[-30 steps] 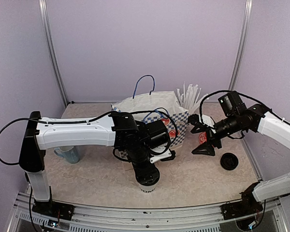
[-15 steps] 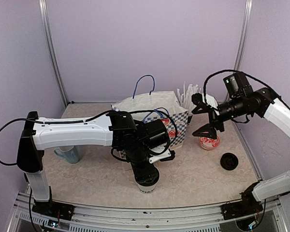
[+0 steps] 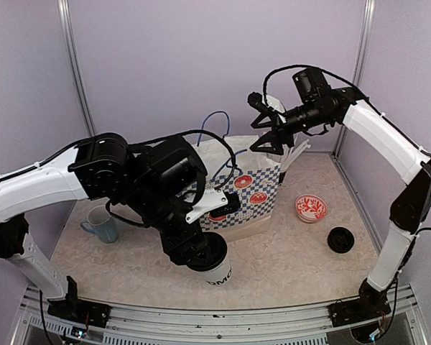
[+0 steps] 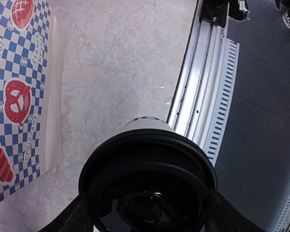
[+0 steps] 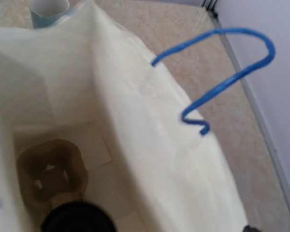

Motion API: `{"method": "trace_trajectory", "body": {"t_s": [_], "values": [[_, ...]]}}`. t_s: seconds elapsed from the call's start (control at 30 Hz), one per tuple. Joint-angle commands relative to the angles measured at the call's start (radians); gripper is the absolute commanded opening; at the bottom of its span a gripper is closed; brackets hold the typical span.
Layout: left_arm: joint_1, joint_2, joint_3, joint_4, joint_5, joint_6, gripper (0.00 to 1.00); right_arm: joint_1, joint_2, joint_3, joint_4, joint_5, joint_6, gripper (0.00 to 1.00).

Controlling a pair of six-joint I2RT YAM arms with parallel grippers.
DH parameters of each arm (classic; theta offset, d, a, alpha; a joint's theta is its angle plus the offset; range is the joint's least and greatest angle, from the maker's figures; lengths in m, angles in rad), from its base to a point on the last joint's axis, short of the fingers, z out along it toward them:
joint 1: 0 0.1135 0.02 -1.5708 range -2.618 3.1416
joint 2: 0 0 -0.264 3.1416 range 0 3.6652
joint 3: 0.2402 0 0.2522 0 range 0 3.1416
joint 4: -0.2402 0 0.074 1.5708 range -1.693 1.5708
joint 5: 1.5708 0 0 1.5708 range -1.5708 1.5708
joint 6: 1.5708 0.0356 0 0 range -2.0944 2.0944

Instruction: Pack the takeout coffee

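Note:
A white "MOOD" paper cup [image 3: 220, 272] with a black lid is gripped by my left gripper [image 3: 201, 253], tilted, well above the table in front of the bag. In the left wrist view the lid [image 4: 147, 179] fills the lower frame with a finger on each side. My right gripper [image 3: 262, 123] is open and empty, high above the blue-checked paper bag [image 3: 244, 198]. The right wrist view looks down into the bag [image 5: 150, 121]: a cardboard cup carrier [image 5: 50, 174] lies on its floor, with a round black lid [image 5: 77, 217] at the frame's bottom edge.
A light-blue mug [image 3: 100, 223] stands at the left. A red-patterned dish [image 3: 311, 208] and a loose black lid [image 3: 340, 239] lie at the right. White straws [image 3: 293, 147] rise behind the bag. The bag's blue handle [image 5: 222, 72] arches up. The table's front rail [image 4: 208, 82] is near.
My left arm has lifted the lidded cup off the table and tilted it. My right arm has risen from beside the red dish and swung left to above the bag's opening.

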Motion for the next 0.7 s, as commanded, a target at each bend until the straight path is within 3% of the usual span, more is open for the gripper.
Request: {"method": "trace_trajectory", "body": {"t_s": [0.0, 0.3, 0.43, 0.57, 0.67], "values": [[-0.023, -0.108, -0.023, 0.001, 0.059, -0.077, 0.59, 0.026, 0.137, 0.151, -0.051, -0.041, 0.016, 0.86], [-0.036, -0.267, 0.022, -0.026, -0.025, -0.159, 0.58, 0.086, 0.344, 0.365, -0.017, -0.018, 0.056, 0.78], [-0.036, -0.303, 0.074, -0.054, -0.115, -0.161, 0.57, 0.086, 0.376, 0.376, 0.012, -0.013, 0.045, 0.71], [-0.035, -0.316, 0.145, -0.074, -0.245, -0.139, 0.57, 0.088, 0.4, 0.384, 0.012, -0.032, 0.042, 0.53], [-0.034, -0.309, 0.218, -0.078, -0.388, -0.126, 0.59, 0.09, 0.398, 0.392, -0.005, -0.031, 0.038, 0.32]]}}
